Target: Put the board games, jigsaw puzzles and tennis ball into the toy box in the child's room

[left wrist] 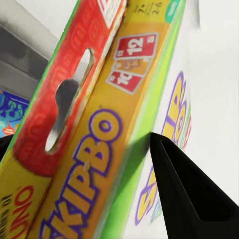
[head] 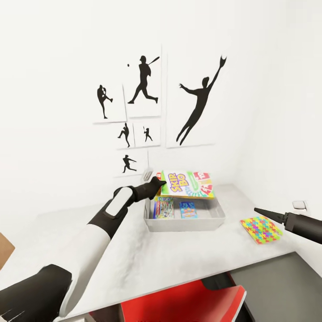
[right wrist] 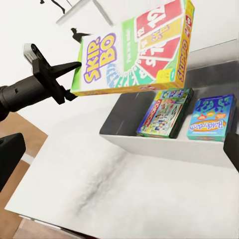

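Two games already lie flat on the floor of the toy box (head: 185, 223), and you are bringing in the third. Your left gripper (head: 157, 184) is clamped on one edge of the SKIP-BO box (head: 188, 184), which juts out ahead of its fingers and hangs tilted above the bin, clear of the rim. Below and beyond those fingers lie the white game box (right wrist: 165, 112) and, next to it, the small blue game box (right wrist: 211, 117).

The held box looks wider than the bare floor left beside them, so I judge it has to go on top. Carry it forward until its middle is over the bin's middle, level it so the far edge does not catch the wall, lower until it rests, and only then let go.

Further right, the jigsaw puzzle (head: 260, 228) lies flat on the table (head: 147, 264), just below and inward of your right gripper (head: 264, 212). That gripper hovers empty, but I cannot tell how its jaws stand. It is well placed to reach for the puzzle afterwards.
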